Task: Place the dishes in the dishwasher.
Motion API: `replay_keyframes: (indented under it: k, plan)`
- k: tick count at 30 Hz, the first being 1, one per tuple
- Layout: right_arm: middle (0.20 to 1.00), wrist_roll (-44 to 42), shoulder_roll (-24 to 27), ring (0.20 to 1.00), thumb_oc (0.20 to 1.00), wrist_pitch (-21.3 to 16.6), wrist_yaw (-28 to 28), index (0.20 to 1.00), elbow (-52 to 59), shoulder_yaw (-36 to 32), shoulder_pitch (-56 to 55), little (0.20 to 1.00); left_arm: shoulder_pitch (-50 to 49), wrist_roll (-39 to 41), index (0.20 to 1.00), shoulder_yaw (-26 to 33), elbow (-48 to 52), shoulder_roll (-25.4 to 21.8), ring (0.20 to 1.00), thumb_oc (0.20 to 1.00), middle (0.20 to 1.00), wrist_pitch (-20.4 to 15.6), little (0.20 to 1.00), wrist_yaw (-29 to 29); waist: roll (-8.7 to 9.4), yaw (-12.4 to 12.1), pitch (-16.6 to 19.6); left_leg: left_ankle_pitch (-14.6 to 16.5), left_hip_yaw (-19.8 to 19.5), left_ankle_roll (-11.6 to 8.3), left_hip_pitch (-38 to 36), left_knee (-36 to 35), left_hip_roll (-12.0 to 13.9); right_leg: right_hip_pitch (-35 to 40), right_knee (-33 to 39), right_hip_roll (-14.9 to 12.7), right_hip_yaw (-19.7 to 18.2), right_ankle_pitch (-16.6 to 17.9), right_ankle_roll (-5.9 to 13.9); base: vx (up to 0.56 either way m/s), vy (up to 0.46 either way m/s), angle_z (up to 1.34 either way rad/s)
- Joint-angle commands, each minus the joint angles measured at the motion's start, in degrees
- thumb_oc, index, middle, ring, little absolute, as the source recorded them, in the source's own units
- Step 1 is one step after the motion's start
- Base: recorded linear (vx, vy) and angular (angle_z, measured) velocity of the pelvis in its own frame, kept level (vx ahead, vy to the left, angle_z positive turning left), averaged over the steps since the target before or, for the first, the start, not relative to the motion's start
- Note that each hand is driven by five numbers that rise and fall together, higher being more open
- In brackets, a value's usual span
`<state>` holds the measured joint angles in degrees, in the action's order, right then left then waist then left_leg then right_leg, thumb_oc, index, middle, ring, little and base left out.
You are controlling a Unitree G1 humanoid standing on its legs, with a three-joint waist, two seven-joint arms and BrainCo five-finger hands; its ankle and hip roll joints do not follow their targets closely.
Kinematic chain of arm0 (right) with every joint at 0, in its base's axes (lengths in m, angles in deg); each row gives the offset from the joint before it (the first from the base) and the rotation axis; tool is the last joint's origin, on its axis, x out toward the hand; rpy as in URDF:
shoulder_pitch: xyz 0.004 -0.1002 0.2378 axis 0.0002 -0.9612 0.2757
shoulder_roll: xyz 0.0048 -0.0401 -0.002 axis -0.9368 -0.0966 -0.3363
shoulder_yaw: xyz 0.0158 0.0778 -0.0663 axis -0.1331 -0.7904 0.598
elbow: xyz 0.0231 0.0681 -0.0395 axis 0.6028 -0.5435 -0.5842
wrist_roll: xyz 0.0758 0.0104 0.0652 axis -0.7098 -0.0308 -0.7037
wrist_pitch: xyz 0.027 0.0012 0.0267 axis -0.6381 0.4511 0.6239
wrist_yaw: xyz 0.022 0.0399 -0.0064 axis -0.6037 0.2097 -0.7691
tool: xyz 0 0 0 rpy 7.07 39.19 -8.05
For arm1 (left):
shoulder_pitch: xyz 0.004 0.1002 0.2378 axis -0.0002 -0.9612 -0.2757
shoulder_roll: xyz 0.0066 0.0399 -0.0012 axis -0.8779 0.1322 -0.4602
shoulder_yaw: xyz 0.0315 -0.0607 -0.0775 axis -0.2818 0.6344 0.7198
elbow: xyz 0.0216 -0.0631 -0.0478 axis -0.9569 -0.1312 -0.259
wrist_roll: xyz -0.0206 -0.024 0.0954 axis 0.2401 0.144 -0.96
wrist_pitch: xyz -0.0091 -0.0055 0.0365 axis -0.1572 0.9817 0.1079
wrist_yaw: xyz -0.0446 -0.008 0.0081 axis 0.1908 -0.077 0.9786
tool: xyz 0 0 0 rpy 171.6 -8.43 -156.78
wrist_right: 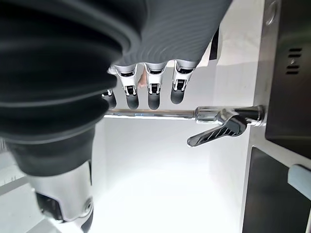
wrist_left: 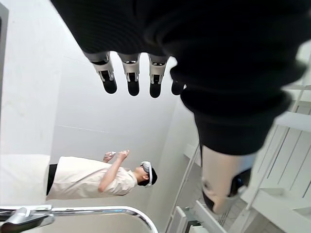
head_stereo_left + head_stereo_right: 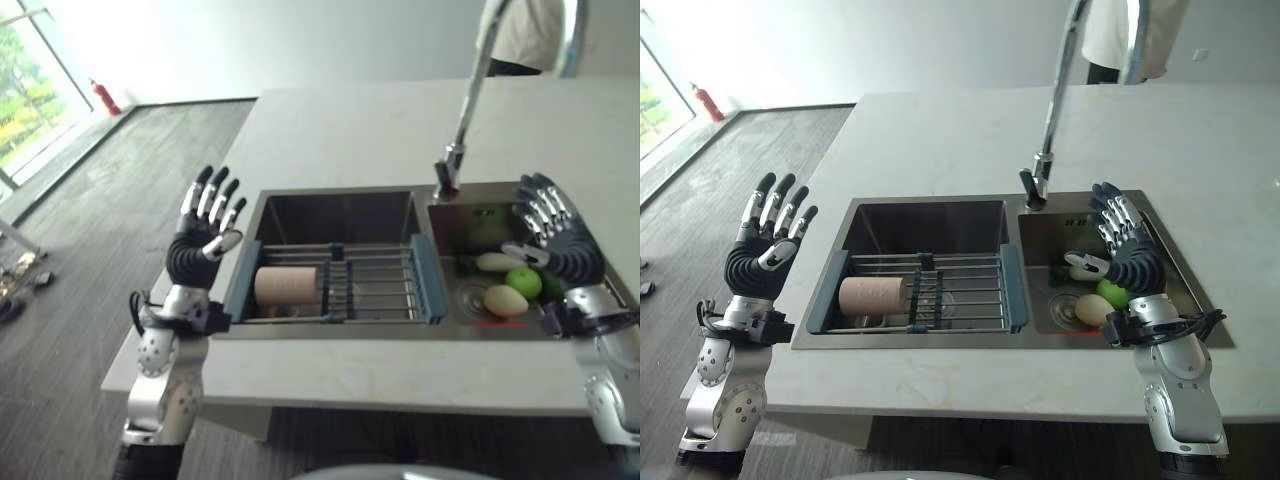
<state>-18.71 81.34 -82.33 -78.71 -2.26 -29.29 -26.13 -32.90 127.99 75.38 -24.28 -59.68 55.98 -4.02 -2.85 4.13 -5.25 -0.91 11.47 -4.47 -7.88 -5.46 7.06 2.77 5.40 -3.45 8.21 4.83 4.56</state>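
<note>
Cup [image 3: 873,296], tan and lying on its side, rests on the sink's rack [image 3: 940,292], well apart from both hands. Left hand [image 3: 765,243] hovers outside the sink [image 3: 930,208] (fingers spread, empty). Right hand [image 3: 1127,250], fingers likewise spread, hangs over the sink's right basin above the fruit [image 3: 1095,308].

A pale stone counter [image 3: 940,130] stands like an island on a grey wood-pattern floor [image 3: 120,190]. Behind it the walls [image 3: 250,40] are plain white. At the far left a big window [image 3: 30,80] lets in strong daylight, with green outside. A red fire extinguisher [image 3: 104,97] stands by the wall near this window. A person in a light shirt [image 2: 92,177] stands behind the counter.
</note>
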Motion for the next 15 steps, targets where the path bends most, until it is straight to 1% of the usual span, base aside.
replay_keyframes:
  k: [1, 2, 3, 4, 5, 6, 7, 10, 11, 12, 13, 14, 15]
  plan:
    - [1.000, -0.3, -1.1, 1.000, 1.000, -1.9, -0.9, 1.000, 4.3, -0.8, 1.1, 1.000, 1.3, -7.9, 1.000, 2.4, 0.6, -4.6, 1.000, 1.000, 1.000, -1.4, 1.000, -0.9, 2.64, -0.2, 2.6, 1.7, -0.8, -1.47, 1.1, 0.5, 3.0, 2.7, -0.4, -4.9, 1.5, -4.3, 3.40, 0.01, 0.040, -0.01]
    - [1.000, -0.4, -1.0, 1.000, 1.000, -1.8, -0.8, 1.000, 4.2, -0.6, 1.4, 1.000, 1.6, -10.9, 1.000, 2.5, 0.5, -5.1, 1.000, 1.000, 1.000, -1.8, 1.000, -1.5, 2.53, -0.2, 2.6, 1.8, -0.8, -1.44, 1.0, 0.5, 2.9, 2.7, -0.4, -5.0, 1.6, -4.3, 3.51, 0.01, 0.038, 0.02]
    - [1.000, -0.6, -0.8, 1.000, 1.000, -1.5, -0.7, 1.000, 4.3, -0.7, 1.7, 1.000, 1.7, -13.6, 1.000, 2.7, 0.5, -5.8, 1.000, 1.000, 1.000, -1.3, 1.000, -1.8, 2.41, -0.3, 2.7, 1.9, -0.9, -1.45, 1.0, 0.5, 2.9, 2.7, -0.4, -5.1, 1.7, -4.3, 3.60, 0.00, 0.042, 0.04]
    - [1.000, -0.8, -0.5, 1.000, 1.000, -1.2, -0.3, 1.000, 4.1, -0.3, 2.4, 1.000, 2.1, -21.5, 1.000, 2.5, -0.8, -7.5, 1.000, 1.000, 1.000, 0.3, 1.000, -4.4, 2.22, -0.3, 2.7, 1.9, -0.9, -1.41, 1.0, 0.5, 2.9, 2.7, -0.4, -5.3, 1.8, -4.2, 3.82, -0.01, 0.031, 0.02]
    - [1.000, -0.9, -0.4, 1.000, 1.000, -1.2, -0.3, 1.000, 4.1, -0.2, 2.5, 1.000, 2.3, -23.0, 1.000, 2.3, -1.1, -7.9, 1.000, 1.000, 1.000, 0.0, 1.000, -5.3, 2.23, -0.3, 2.6, 2.0, -0.9, -1.40, 0.9, 0.5, 2.9, 2.8, -0.4, -5.3, 1.9, -4.2, 3.87, -0.01, 0.031, 0.00]
    - [1.000, -1.0, 0.1, 1.000, 1.000, -0.9, 0.0, 1.000, 4.3, 0.0, 2.8, 1.000, 2.3, -29.3, 1.000, 2.4, -1.8, -9.8, 1.000, 1.000, 1.000, 1.2, 1.000, -6.9, 2.11, -0.3, 2.7, 2.0, -1.0, -1.48, 0.9, 0.5, 2.8, 2.7, -0.4, -5.4, 1.9, -4.1, 3.99, 0.00, 0.000, 0.00]
    - [1.000, -1.2, 0.4, 1.000, 1.000, -0.6, 0.1, 1.000, 4.5, 0.1, 2.9, 1.000, 2.5, -31.8, 1.000, 2.6, -2.6, -11.4, 1.000, 1.000, 1.000, 2.2, 1.000, -7.4, 1.99, -0.4, 2.8, 2.0, -0.9, -1.47, 0.9, 0.5, 2.8, 2.7, -0.4, -5.4, 1.9, -4.1, 4.13, 0.00, 0.000, 0.00]
    - [1.000, -1.4, 1.3, 1.000, 1.000, -0.1, 0.4, 1.000, 4.0, 0.7, 3.8, 1.000, 4.0, -39.9, 1.000, 2.7, -5.0, -15.9, 1.000, 1.000, 1.000, 1.9, 1.000, -10.1, 1.83, -0.2, 2.9, 2.0, -0.8, -1.46, 0.7, 0.5, 2.8, 2.8, -0.4, -5.5, 2.0, -4.1, 4.36, 0.00, 0.000, 0.00]
    - [1.000, -1.5, 1.8, 1.000, 1.000, 0.4, 0.2, 1.000, 3.8, 0.8, 4.3, 1.000, 4.9, -47.4, 1.000, 3.3, -5.3, -17.5, 1.000, 1.000, 1.000, 3.0, 1.000, -14.1, 1.77, 0.0, 3.0, 1.9, -0.5, -1.55, 0.7, 0.5, 2.9, 2.8, -0.4, -5.5, 2.1, -4.1, 4.38, 0.00, 0.000, 0.00]
    - [1.000, -1.4, 1.9, 1.000, 1.000, 0.4, 0.3, 1.000, 3.5, 1.0, 4.6, 1.000, 5.7, -50.5, 1.000, 3.0, -6.4, -18.4, 1.000, 1.000, 1.000, 2.7, 1.000, -15.9, 1.76, 0.2, 3.1, 2.0, -0.5, -1.52, 0.6, 0.5, 2.9, 2.8, -0.4, -5.5, 2.0, -4.0, 4.46, -0.04, 0.016, 0.00]
    - [1.000, -1.6, 2.1, 1.000, 1.000, 0.3, 0.4, 1.000, 3.3, 1.6, 4.8, 1.000, 7.0, -51.5, 1.000, 2.5, -7.7, -20.0, 1.000, 1.000, 1.000, 3.2, 1.000, -15.9, 1.71, 0.4, 3.1, 2.0, -0.4, -1.54, 0.6, 0.5, 3.0, 2.7, -0.4, -5.5, 2.0, -4.0, 4.58, 0.00, 0.000, 0.00]
    - [1.000, -1.8, 2.5, 1.000, 1.000, 0.2, 0.3, 1.000, 3.1, 1.8, 5.0, 1.000, 8.0, -51.5, 1.000, 1.9, -8.4, -20.8, 1.000, 1.000, 1.000, 4.1, 1.000, -15.1, 1.70, 0.7, 3.3, 2.0, -0.3, -1.56, 0.5, 0.5, 3.0, 2.7, -0.4, -5.6, 1.9, -4.0, 4.67, -0.05, 0.004, 0.00]
    - [1.000, -1.8, 2.6, 1.000, 1.000, 0.0, -0.1, 1.000, 2.5, 2.2, 5.4, 1.000, 9.5, -56.0, 1.000, 1.0, -9.1, -21.6, 1.000, 1.000, 1.000, 5.6, 1.000, -15.8, 1.65, 0.9, 3.4, 2.0, -0.2, -1.63, 0.6, 0.5, 3.1, 2.6, -0.4, -5.6, 1.9, -4.0, 4.70, -0.05, 0.001, 0.00]
